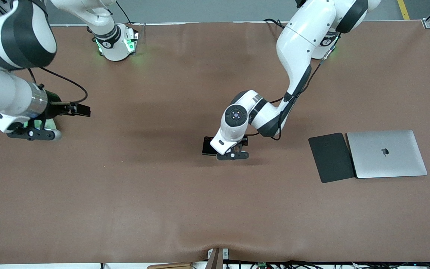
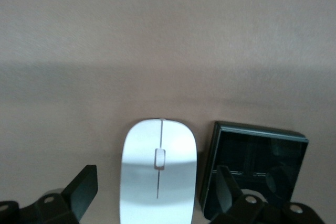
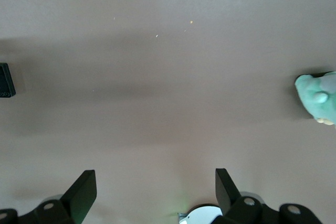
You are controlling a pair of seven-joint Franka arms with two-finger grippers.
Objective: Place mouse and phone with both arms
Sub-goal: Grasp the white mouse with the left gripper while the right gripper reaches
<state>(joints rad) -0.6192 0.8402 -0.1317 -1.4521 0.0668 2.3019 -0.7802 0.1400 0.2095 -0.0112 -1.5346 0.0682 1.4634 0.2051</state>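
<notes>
The white mouse (image 2: 158,174) lies on the brown table beside the black phone (image 2: 257,169). My left gripper (image 2: 156,192) is open and low over the mouse, one finger on each side with a gap to each; one finger (image 2: 226,187) stands over the phone's edge. In the front view the left gripper (image 1: 232,154) hides the mouse, and only part of the phone (image 1: 208,145) shows at the table's middle. My right gripper (image 1: 33,133) is open and empty over bare table (image 3: 155,190) at the right arm's end and is moving.
A dark grey mat (image 1: 330,157) and a closed silver laptop (image 1: 386,153) lie side by side toward the left arm's end. A teal soft object (image 3: 317,98) shows at the edge of the right wrist view.
</notes>
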